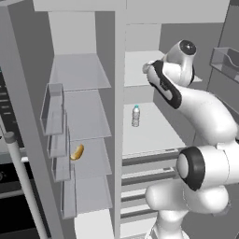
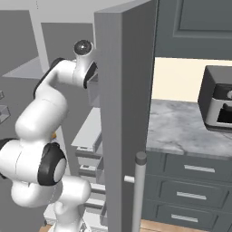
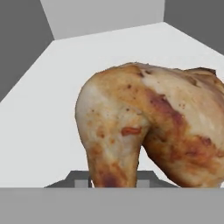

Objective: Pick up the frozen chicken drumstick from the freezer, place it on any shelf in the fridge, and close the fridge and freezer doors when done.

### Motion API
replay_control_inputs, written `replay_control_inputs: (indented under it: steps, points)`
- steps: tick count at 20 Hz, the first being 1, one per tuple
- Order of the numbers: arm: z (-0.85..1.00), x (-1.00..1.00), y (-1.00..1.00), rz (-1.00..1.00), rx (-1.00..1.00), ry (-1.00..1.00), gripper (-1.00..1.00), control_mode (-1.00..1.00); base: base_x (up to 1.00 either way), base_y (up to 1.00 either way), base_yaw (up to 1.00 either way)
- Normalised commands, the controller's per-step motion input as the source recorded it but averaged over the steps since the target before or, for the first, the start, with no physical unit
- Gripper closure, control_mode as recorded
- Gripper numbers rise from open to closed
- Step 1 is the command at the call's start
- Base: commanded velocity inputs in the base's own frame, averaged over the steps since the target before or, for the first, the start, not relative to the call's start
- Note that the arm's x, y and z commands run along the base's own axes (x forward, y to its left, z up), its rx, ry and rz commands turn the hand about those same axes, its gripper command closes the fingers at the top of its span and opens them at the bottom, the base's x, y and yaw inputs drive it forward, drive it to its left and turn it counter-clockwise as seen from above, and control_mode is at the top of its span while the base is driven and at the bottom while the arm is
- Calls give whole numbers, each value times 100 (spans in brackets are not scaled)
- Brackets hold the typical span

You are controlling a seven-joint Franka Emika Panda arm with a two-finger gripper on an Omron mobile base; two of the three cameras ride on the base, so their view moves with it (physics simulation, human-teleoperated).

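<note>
- You see the chicken drumstick [image 3: 144, 131] held in the closed gripper [image 3: 113, 181], its right end cut off.
- The fingertips show on either side of the meat.

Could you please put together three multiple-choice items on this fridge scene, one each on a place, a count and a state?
1. Where does the water bottle stand?
A. On a fridge shelf
B. On the marble counter
C. In a door bin

2. How many bottles show in the fridge compartment?
A. Three
B. One
C. Two

3. What is the end effector doing?
A. Hanging open
B. Shut on nothing
C. Shut on the chicken drumstick

Answers:
1 A, the left base view shows it upright on a white shelf.
2 B, a single bottle is there.
3 C, the hand view shows the drumstick held at the fingertips, over a white shelf.
</note>
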Motion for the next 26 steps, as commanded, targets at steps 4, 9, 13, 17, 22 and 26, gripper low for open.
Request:
replay_control_inputs:
  steps: [4, 9, 13, 17, 22, 26]
  points:
    - [-51, 57, 11, 2, 0, 14, -100, -100, 0, 0, 0]
    - [-23, 34, 18, 0, -1, 1, -100, -100, 0, 0, 0]
    - [0, 3, 1, 0, 0, -4, -100, -100, 0, 0, 0]
    - [0, -45, 3, 0, 0, -8, -100, -100, 0, 0, 0]
    - [-2, 1, 28, 0, 0, -1, -100, -100, 0, 0, 0]
    - [-12, 56, 15, 0, 0, 0, -100, -100, 0, 0, 0]
